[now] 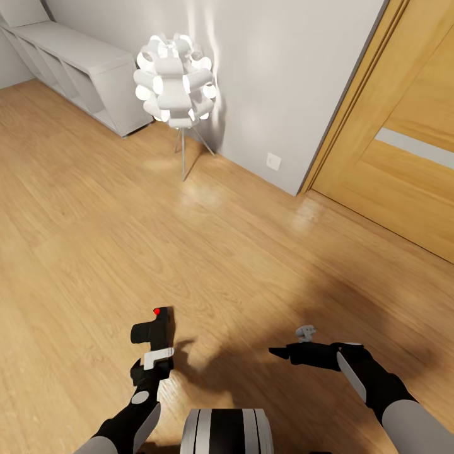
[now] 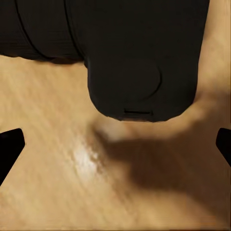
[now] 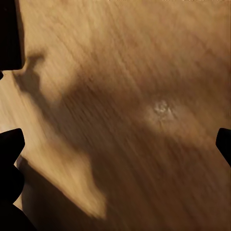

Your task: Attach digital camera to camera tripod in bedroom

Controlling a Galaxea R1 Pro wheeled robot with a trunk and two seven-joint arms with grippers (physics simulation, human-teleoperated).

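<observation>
The digital camera [image 1: 154,326], small, black and boxy with a red dot on top, lies on the light wood floor at the lower left of the head view. My left gripper [image 1: 153,347] is open, not gripping it. In the left wrist view the camera's dark body [image 2: 139,57] looms close, with black fingertips [image 2: 9,149] at the frame's edges. My right gripper [image 1: 284,352] hangs open over the floor at the lower right, nothing between its fingers [image 3: 9,154]. The camera tripod is out of view.
A white ball-cluster lamp [image 1: 175,79] on thin legs stands by the grey wall ahead. A low white shelf unit [image 1: 75,63] runs along the far left. A wooden door [image 1: 403,145] is at the right, with a wall socket [image 1: 273,161] beside it.
</observation>
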